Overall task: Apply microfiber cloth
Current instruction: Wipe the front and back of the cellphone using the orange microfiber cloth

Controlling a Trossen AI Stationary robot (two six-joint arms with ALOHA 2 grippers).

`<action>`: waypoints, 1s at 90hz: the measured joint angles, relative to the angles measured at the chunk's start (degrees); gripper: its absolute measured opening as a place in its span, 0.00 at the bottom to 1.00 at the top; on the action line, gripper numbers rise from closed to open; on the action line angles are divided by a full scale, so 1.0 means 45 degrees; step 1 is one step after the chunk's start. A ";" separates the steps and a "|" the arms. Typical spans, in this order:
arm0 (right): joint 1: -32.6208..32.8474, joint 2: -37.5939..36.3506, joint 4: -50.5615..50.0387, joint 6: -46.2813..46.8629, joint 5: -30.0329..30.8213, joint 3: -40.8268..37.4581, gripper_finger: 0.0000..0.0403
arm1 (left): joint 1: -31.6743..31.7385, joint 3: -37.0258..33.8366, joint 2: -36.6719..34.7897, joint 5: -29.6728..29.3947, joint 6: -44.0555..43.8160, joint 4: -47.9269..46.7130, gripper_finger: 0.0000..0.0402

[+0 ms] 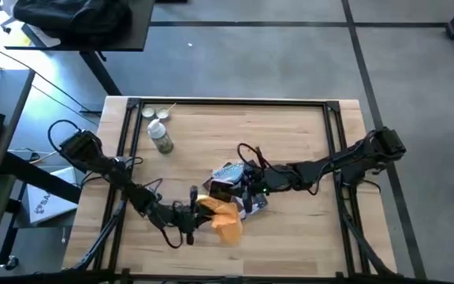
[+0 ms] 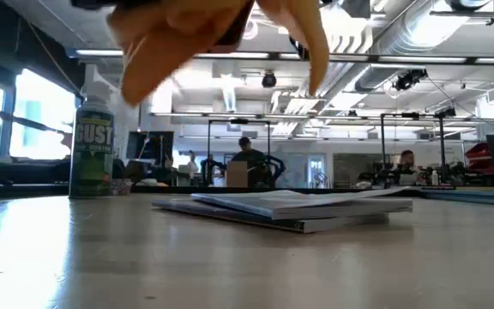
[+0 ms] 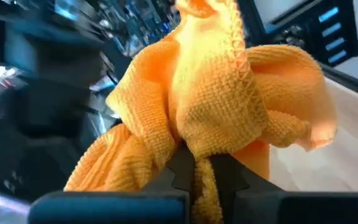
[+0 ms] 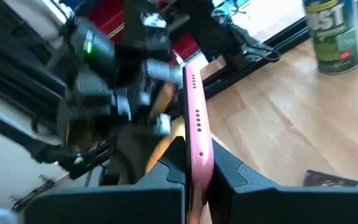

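The orange microfiber cloth (image 1: pixel 225 218) hangs bunched from my left gripper (image 1: pixel 198 211), which is shut on it near the table's front middle. In the low view the cloth (image 2: pixel 213 34) is up clear of the table. My right gripper (image 1: pixel 248 189) is just to its far right, shut on a phone with a pink edge (image 4: pixel 197 134), close to the cloth. A blue-grey printed packet (image 1: pixel 228 173) lies flat on the table behind them. My left gripper pinches a gathered fold of the cloth (image 3: pixel 199 167) between its two fingers, several layers thick. The cloth billows out ahead of the fingers in loose folds, slack and clear of the table. My right gripper pinches the phone between its two fingers, which press on its flat faces near one end (image 4: pixel 196 163). The phone stands on edge, pink side rim toward the camera, running forward out of the fingers. Whether it rests on anything, I cannot tell.
A green-labelled spray can (image 1: pixel 161 139) stands at the far left of the table, with small round lids (image 1: pixel 152 113) behind it. A black frame (image 1: pixel 227 102) runs along the table's edges. Bare wood lies at the near right (image 1: pixel 306 237).
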 joint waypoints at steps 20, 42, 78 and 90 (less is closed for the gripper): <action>0.0014 0.0000 0.0311 -0.0183 0.0047 0.0000 0.00 | 0.1480 0.0005 -0.1837 0.0942 0.1371 -0.0960 0.00; 0.0007 0.0006 0.0490 -0.0300 -0.0015 0.0010 0.00 | 0.1715 0.0022 -0.2342 0.1940 0.1481 -0.1541 0.00; -0.0075 0.0034 0.1227 -0.0428 -0.0521 -0.0010 0.00 | -0.0269 0.0042 0.0718 0.0418 0.0070 -0.0393 0.00; -0.0251 0.0018 0.1569 -0.0233 -0.0590 0.0006 0.00 | -0.0744 0.0032 0.1736 -0.0064 -0.0691 -0.0083 0.00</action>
